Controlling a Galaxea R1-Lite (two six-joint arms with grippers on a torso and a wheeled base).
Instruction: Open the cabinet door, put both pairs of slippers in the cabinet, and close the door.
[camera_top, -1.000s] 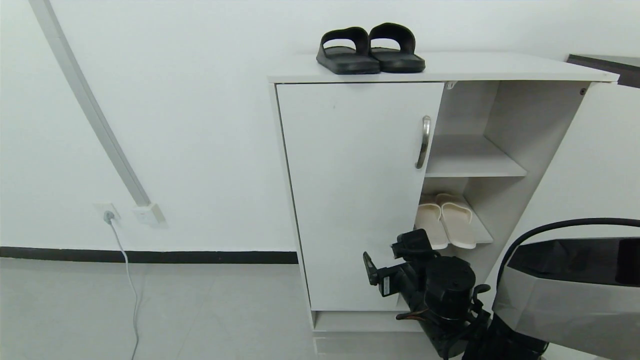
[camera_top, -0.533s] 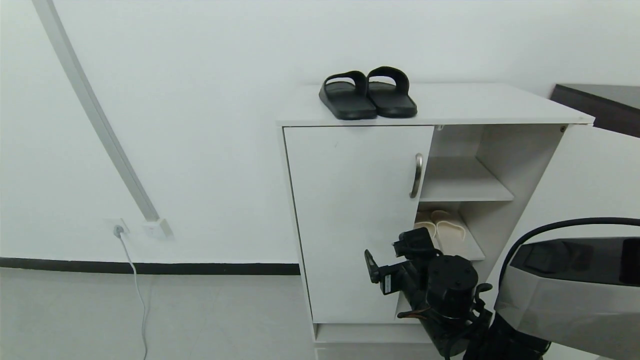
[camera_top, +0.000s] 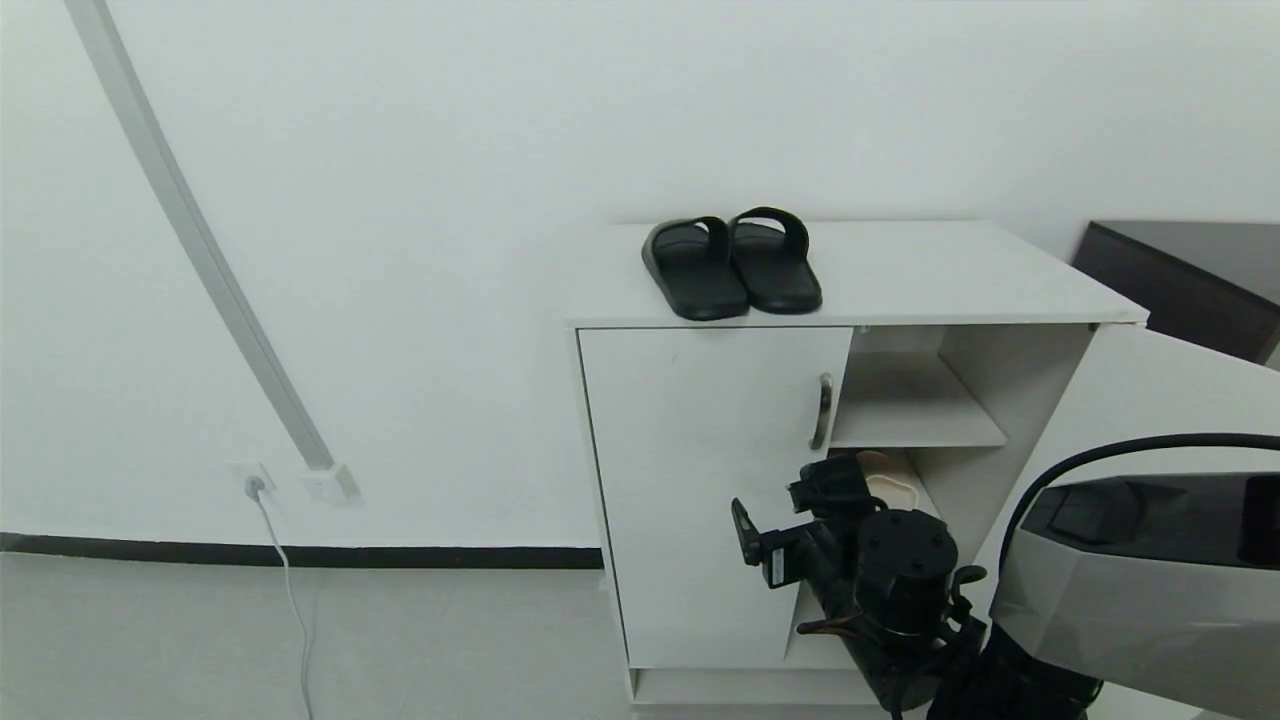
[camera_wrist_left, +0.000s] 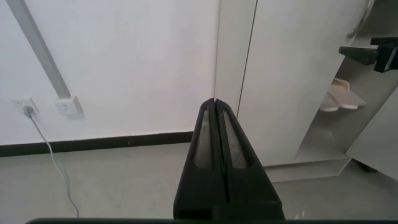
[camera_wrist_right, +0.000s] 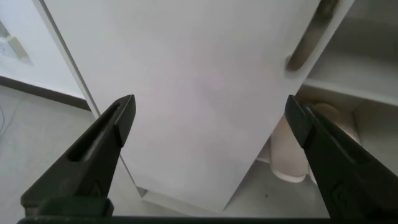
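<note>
Fingers of the right gripper are spread wide apart. The gripper is seen at five o'clock in the head view, low and just before the cabinet, where the shut door meets the open half. In the right wrist view the shut door is framed between the two fingers.

The left gripper is held above the floor, and its fingers are pressed together. It is pointed at the cabinet's side, and the right gripper is caught farther off in its view.

The handle is set upright on the shut door's three o'clock edge. At three o'clock of the cabinet the open door is swung outward.

Inside, the beige slippers are laid side by side on the lower shelf, at twelve o'clock from the right gripper and partly hidden by it. The upper shelf is seen above them.

On the cabinet top the black slippers are set as a touching pair, toward its nine o'clock end, near the front edge above the shut door.

Behind, the wall is crossed by a slanted conduit. A socket with a cable is seen at eight o'clock.
</note>
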